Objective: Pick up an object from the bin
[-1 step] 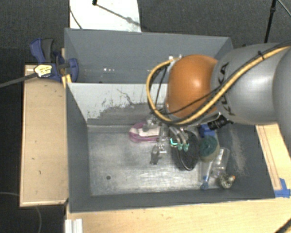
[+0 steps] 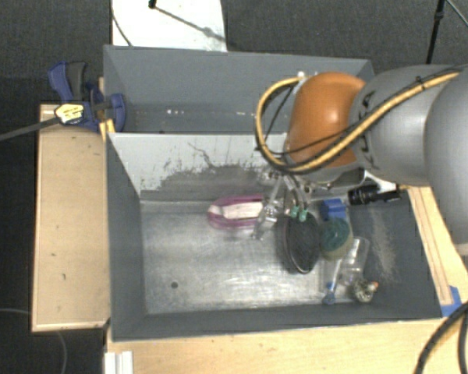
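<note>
You find the pincer (image 2: 274, 209) low in the bin (image 2: 187, 275), a pink pouch (image 2: 235, 210) just beside it and a black oval (image 2: 300, 246) just below. Its opening cannot be determined.

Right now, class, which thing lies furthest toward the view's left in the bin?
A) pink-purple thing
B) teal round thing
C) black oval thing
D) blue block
A: the pink-purple thing lies apart toward the left, while the black oval thing, teal round thing and blue block cluster at the right.

My arm (image 2: 429, 131) extends in from the right.
I see the orange-covered wrist (image 2: 324, 115) angled down, the hand (image 2: 270, 213) hanging low.
</note>
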